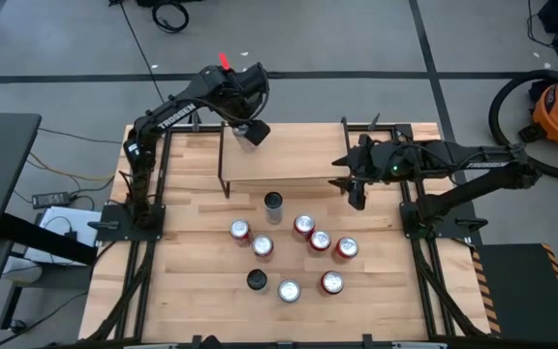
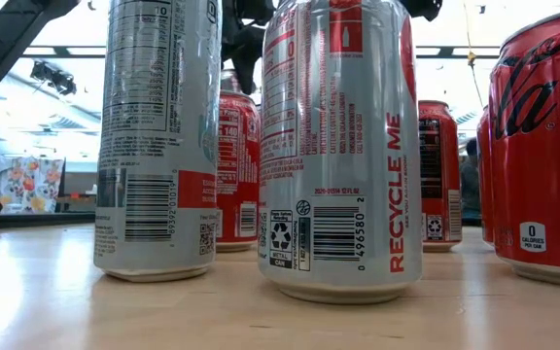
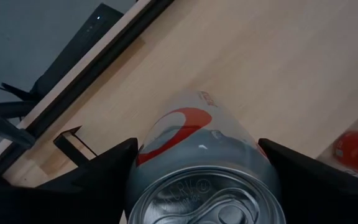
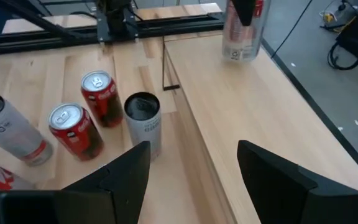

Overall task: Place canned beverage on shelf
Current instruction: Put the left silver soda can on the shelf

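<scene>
High view: shelf [image 1: 294, 163] as landmark. Left gripper [image 1: 248, 131] over shelf's far left corner, jaws clamped on silver can [image 3: 204, 168], held above board. Lower straight, release upright, inside edge. Right gripper [image 1: 353, 184] waits at shelf's right end, jaws apart, empty.

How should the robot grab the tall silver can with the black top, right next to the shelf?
Grip the tall can around its round side near the top, coming down from above. It stands upright and apart from the red cans, so there is room on both sides. The shelf sits close behind it, so the fingers should close from left and right.
</scene>
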`<state>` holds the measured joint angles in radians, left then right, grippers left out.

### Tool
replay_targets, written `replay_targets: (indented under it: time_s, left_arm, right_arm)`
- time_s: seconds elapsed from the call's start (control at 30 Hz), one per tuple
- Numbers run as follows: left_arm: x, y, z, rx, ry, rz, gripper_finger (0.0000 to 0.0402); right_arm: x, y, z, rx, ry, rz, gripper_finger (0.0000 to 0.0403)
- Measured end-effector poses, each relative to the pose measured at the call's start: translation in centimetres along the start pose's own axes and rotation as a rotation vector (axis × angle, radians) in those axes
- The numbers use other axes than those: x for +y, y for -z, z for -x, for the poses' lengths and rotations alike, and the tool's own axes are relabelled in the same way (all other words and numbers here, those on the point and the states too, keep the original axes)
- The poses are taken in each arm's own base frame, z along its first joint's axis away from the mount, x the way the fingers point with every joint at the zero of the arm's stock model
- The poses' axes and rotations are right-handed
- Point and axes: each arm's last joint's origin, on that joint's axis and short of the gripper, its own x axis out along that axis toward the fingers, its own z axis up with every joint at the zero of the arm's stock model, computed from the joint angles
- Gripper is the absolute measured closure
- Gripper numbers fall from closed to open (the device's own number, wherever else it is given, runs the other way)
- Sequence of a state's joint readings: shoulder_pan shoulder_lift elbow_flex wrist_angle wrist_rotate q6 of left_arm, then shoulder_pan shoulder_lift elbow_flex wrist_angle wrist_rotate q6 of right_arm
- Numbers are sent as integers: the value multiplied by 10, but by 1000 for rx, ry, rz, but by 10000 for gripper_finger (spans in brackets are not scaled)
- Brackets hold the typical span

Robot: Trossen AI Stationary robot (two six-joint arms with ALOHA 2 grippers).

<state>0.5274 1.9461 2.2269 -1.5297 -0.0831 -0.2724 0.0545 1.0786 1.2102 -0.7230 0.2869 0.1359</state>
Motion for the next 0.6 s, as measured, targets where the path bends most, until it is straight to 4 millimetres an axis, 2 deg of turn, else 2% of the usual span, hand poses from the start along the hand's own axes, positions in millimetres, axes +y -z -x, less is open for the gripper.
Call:
replay_targets:
  time_s: [0.3,0.6]
  left_arm:
    - [4,-1,0,9,29,20,21]
    - [5,0,2,1,15,9,17]
  right_arm:
    - [0,-1,0,-5,0,-1,152]
    - [0,0,0,-5,5,-5,152]
